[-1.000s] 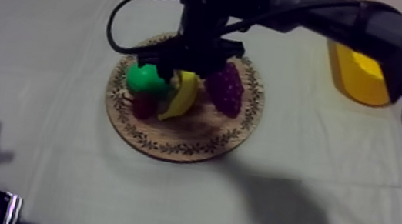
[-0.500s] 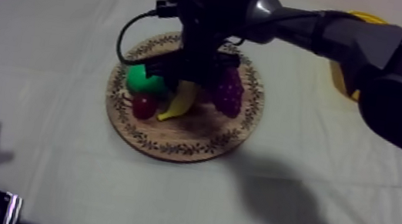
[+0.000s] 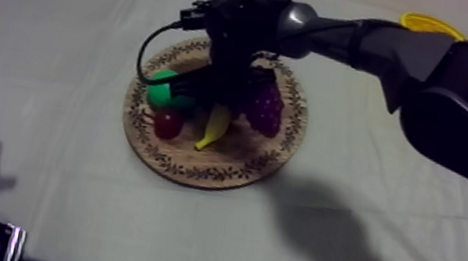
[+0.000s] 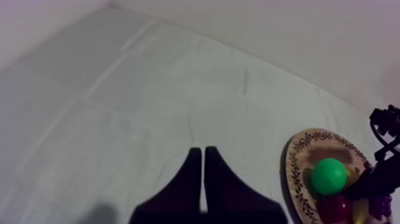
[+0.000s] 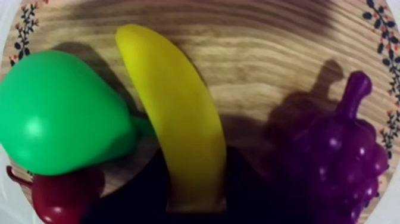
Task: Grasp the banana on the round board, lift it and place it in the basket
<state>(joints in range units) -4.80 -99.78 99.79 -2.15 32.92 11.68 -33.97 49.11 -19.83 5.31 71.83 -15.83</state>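
right gripper sits low over the round wooden board at centre frame, black fingers closing on the middle of the banana — it's on the board between the green pear and the bunch of grapes, small red fruit just beside the pear. yellow basket upper right. left gripper — fingers pressed together over bare cloth.

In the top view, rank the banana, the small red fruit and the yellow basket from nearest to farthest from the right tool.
From the right tool:
1. banana, between the tool's fingers on the wooden board.
2. small red fruit, on the board beside the banana, toward the view's left.
3. yellow basket, far off at the table's back right, behind the arm.
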